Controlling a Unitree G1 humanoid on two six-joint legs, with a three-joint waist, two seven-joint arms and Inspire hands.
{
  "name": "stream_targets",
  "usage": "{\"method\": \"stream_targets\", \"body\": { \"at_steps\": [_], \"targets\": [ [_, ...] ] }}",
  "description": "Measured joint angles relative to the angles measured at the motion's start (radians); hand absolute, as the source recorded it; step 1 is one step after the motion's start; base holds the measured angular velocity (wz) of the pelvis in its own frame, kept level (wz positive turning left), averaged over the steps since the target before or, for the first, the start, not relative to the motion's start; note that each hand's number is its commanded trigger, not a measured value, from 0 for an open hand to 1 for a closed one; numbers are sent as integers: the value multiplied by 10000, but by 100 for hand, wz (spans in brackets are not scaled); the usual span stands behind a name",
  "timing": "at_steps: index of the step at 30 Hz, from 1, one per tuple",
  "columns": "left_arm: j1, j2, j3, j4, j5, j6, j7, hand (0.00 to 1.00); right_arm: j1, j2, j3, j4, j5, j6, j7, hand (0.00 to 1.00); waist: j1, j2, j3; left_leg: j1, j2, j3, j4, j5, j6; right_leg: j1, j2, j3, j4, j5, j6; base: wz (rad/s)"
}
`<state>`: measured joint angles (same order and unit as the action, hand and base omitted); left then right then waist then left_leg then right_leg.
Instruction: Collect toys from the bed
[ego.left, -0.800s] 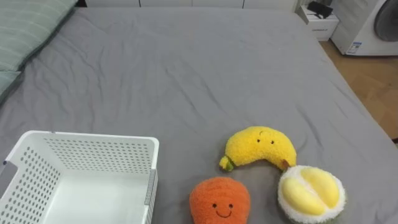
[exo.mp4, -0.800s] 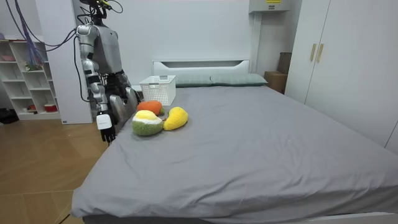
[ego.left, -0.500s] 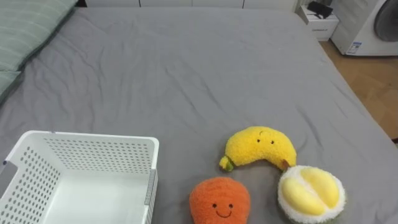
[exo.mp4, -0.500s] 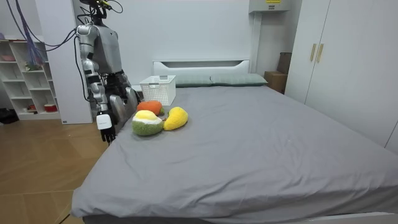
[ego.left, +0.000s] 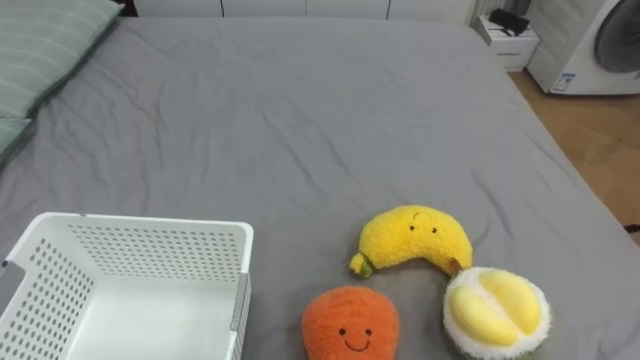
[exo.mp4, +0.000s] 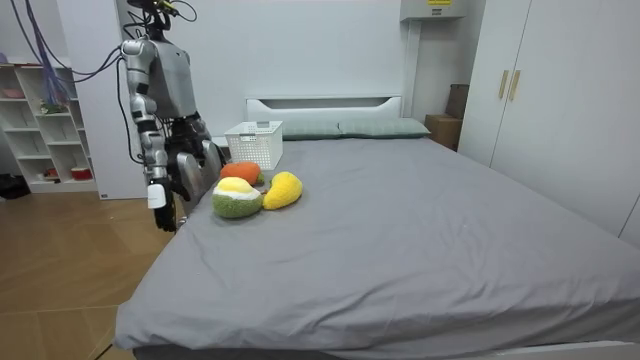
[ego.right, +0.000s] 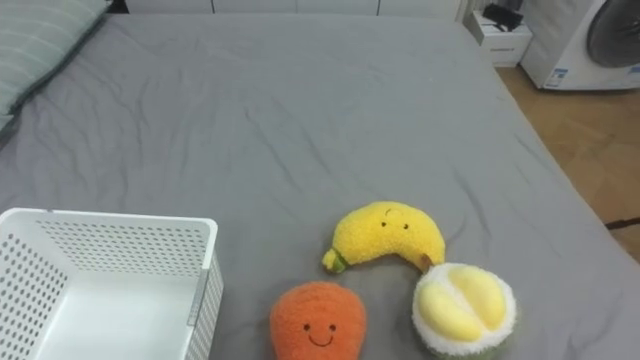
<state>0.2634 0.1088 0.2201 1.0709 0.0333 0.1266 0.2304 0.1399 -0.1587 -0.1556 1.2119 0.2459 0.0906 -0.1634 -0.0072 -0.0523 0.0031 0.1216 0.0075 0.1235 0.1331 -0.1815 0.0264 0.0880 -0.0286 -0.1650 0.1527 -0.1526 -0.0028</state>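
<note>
Your three toys are all sitting on the grey bed (ego.left: 300, 110), near its edge. The plush banana (ego.left: 415, 238) is there, with the smiley orange plush (ego.left: 350, 322) just beside its stem end and the plush durian (ego.left: 495, 311) up against its other end. The white perforated basket (ego.left: 150, 249) sits on the bed to their left. You're standing at the bedside by the toys. Your right hand (exo.mp4: 157, 196) hangs beside the mattress, and it's open.
</note>
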Motion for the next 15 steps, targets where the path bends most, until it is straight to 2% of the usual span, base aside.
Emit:
{"method": "stream_targets", "body": {
  "at_steps": [2, 4, 6, 8, 10, 15],
  "targets": [
    [43, 235, 343, -121, 2, 5, 0, 0, -56, -263, -598, -123, -13, 152, -235, 0, -124, -209, -2, -18, -5, 2, 5, 0, 0, -16, 2, 5, 11, 0, 0, 0],
    [79, 450, 415, -121, 8, 0, 4, 0, -120, -505, -1031, -307, -51, 170, -509, 0, -142, -338, 29, -10, -12, 13, 4, 0, 1, -26, 39, 33, 37, 0, 0, -3],
    [122, 552, 598, -128, 5, 0, 7, 0, -275, -735, -1628, -650, -200, 206, -870, 0, -188, -458, 47, -10, -18, 45, 4, -3, 7, -57, 62, 100, 49, 2, 3, -9],
    [141, 687, 597, -159, 7, 11, 2, 0, -404, -989, -2160, -1691, -571, 220, -1359, 0, -337, -521, 1, -17, -20, 56, -10, -5, 12, -67, 67, 128, 46, 10, 11, -2],
    [212, 699, 619, -298, 119, 77, 4, 0, -411, -1159, -2226, -2747, -923, 206, -1704, 0, -390, -547, -3, -38, -19, 67, -28, -4, 13, -87, 71, 137, 40, 25, 12, 0],
    [152, 679, 527, -292, 263, 183, 1, 0, -799, -1203, -2172, -5176, -2692, 171, -2433, 0, -314, -505, -4, -70, -32, 162, 9, 4, 6, -220, 82, 144, 171, 62, -9, -4]
  ]
}}
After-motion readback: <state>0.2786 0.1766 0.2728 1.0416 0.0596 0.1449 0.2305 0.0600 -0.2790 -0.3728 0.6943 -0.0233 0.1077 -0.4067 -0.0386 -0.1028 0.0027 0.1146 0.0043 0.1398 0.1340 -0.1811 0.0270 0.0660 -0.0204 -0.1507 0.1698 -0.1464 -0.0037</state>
